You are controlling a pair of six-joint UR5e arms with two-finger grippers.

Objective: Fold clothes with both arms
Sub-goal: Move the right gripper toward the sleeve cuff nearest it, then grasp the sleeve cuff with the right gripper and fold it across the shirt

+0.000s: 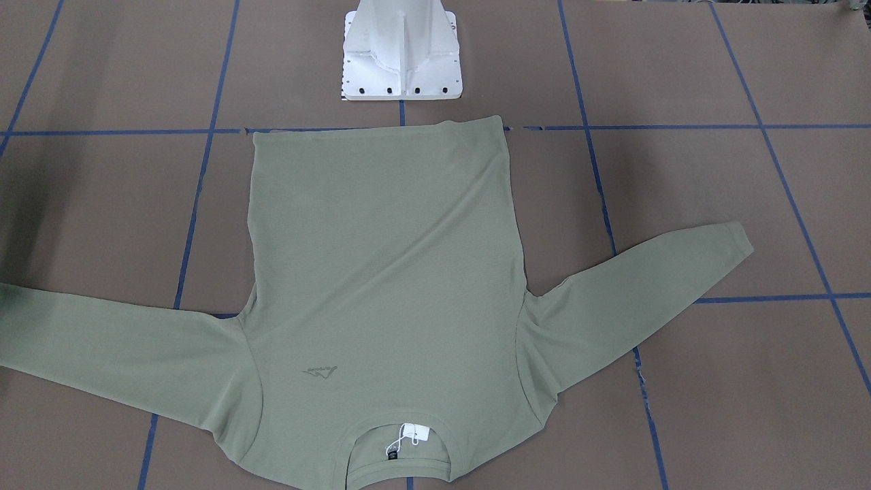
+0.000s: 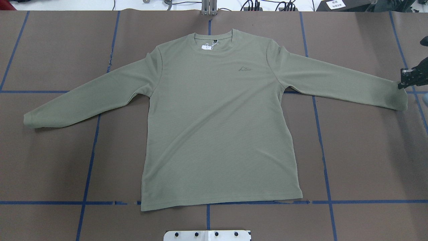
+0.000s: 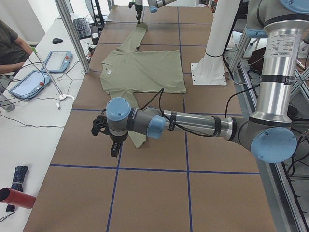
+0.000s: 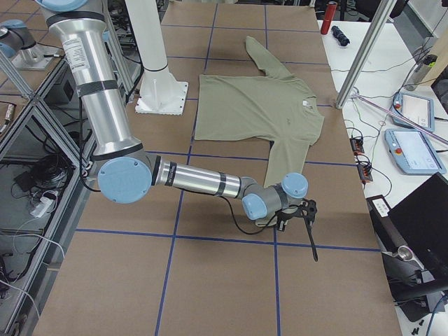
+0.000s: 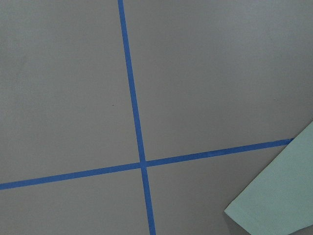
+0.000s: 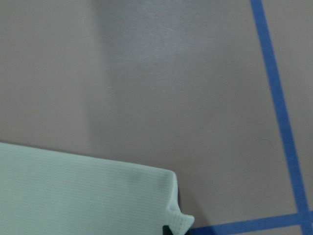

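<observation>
The sage-green long-sleeved shirt [image 2: 217, 127] lies flat and face up in the middle of the brown worktop [image 2: 50, 167]. In the overhead view its round neckline is at the top and its straight hem is near the bottom. Both sleeves are spread out and angle down toward the left and right edges of that view. A white tag [image 2: 208, 46] sits inside the collar, and a small tonal logo [image 2: 245, 69] marks the chest to the right of centre. Blue tape lines [image 2: 88, 150] divide the worktop into a grid, and the hem lies just along one of them. The white pedestal base [image 1: 401, 54] stands just beyond the hem, at the top centre of the front-facing view. The right tool [image 2: 400, 86] comes in at the overhead view's right edge and is clenched on the upper corner of that sleeve's cuff. Its wrist view shows the cuff corner puckered at the bottom of the frame, close to a tape crossing. The left tool [image 3: 114, 151] hangs well above bare worktop, just beside the other cuff. I cannot tell whether it is clenched or released. Its wrist view shows only that cuff in the lower right corner, lying flat.
</observation>
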